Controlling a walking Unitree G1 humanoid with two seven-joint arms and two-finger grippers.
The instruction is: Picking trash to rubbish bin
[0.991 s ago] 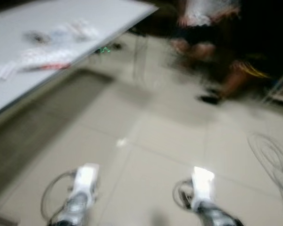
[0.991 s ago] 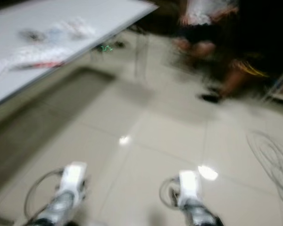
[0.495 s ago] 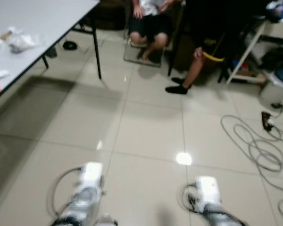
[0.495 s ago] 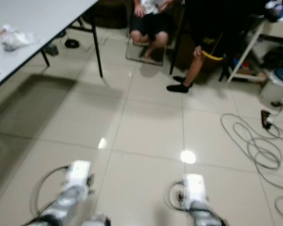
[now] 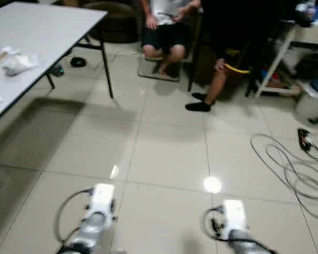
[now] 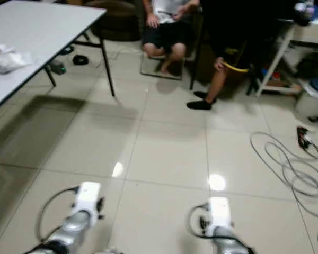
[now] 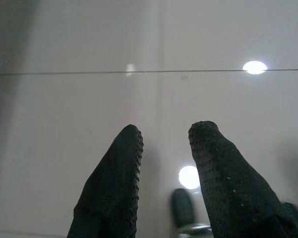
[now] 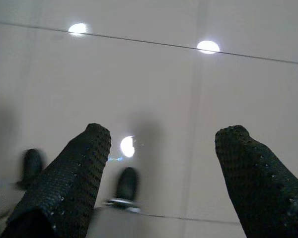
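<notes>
Left gripper (image 7: 164, 136): held high over the bare floor tiles (image 5: 169, 153), fingers a little apart, nothing between them.
Right gripper (image 8: 161, 136): also high over the tiles, fingers spread wide, empty.
Trash (image 5: 15, 62): crumpled pale wrapper on the white table (image 5: 47, 26), far ahead and to the left of both grippers; more scraps near the table's left edge, too blurred to name.
Long axis: cannot be told, the shape is a loose lump.
Nearer arm: the left one, by judgement, since the table is on that side.
Bin (image 5: 311, 100): probably the pale round container with a blue top, far right.
Beyond: seated persons (image 5: 164, 32).
</notes>
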